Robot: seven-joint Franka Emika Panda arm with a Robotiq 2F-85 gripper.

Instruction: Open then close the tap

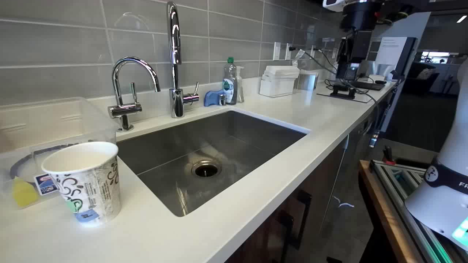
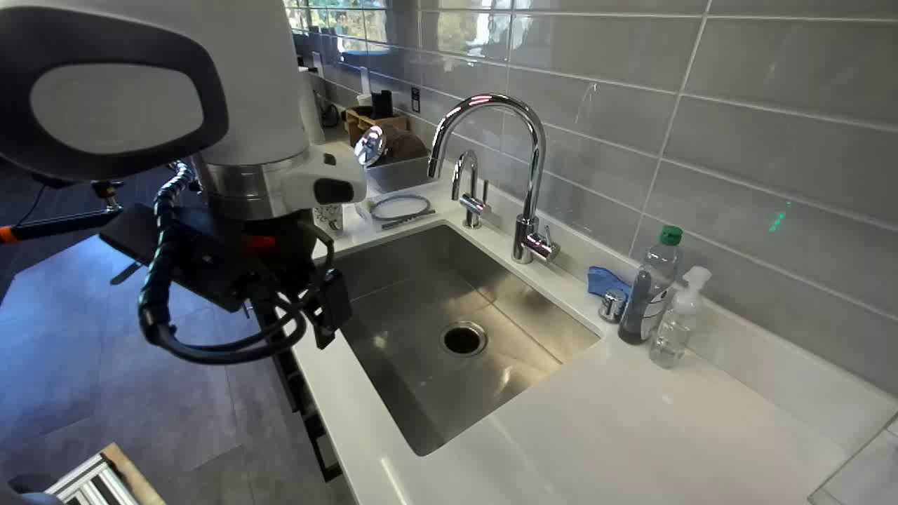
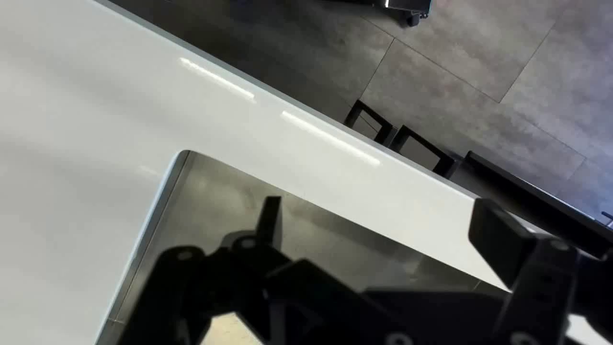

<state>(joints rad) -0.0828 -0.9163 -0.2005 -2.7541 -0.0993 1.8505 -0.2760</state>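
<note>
The hand [image 3: 378, 215] is spread and empty. Reaching for the tap [image 2: 537, 168], it might knock over the green-capped bottle [image 2: 652, 287] by swinging wide.

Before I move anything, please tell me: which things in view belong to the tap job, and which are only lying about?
For the job:
tall chrome tap
its side lever
the robot's fingers

Not needed, just around:
shorter chrome faucet (fixed in place)
paper cup
green-capped bottle
pump bottle
blue cloth or sponge
clear plastic tub
</note>
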